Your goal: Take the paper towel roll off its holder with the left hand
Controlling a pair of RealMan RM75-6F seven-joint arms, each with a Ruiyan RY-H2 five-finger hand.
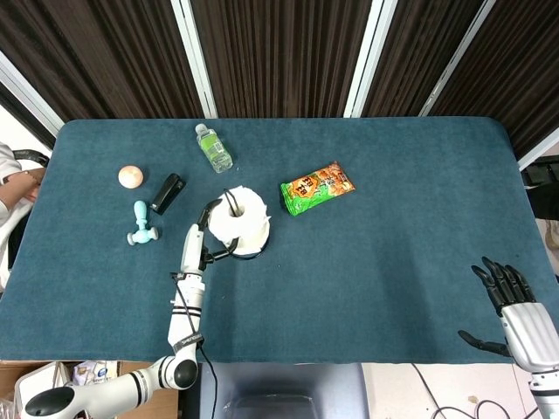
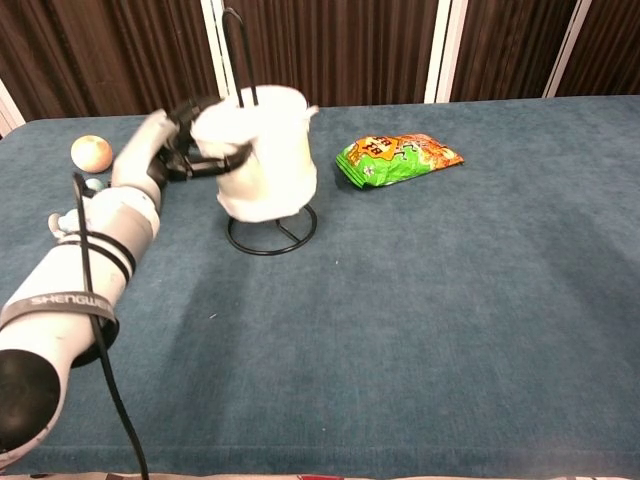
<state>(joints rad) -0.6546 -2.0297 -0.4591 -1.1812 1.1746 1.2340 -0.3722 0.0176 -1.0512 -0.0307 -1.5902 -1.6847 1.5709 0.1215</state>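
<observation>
The white paper towel roll (image 2: 262, 152) is lifted partway up the black wire holder (image 2: 271, 236); its bottom hangs above the holder's round base, and the tall wire loop (image 2: 238, 55) still passes through its core. My left hand (image 2: 178, 148) grips the roll from its left side. From the head view the roll (image 1: 242, 220) sits mid-table with my left hand (image 1: 205, 245) beside it. My right hand (image 1: 509, 292) hovers off the table's near right corner, fingers spread, holding nothing.
An orange-green snack bag (image 1: 316, 188) lies right of the roll. Behind and left are a water bottle (image 1: 212, 147), a black stapler (image 1: 169, 192), a light blue toy (image 1: 141, 223) and a peach-coloured ball (image 1: 130, 176).
</observation>
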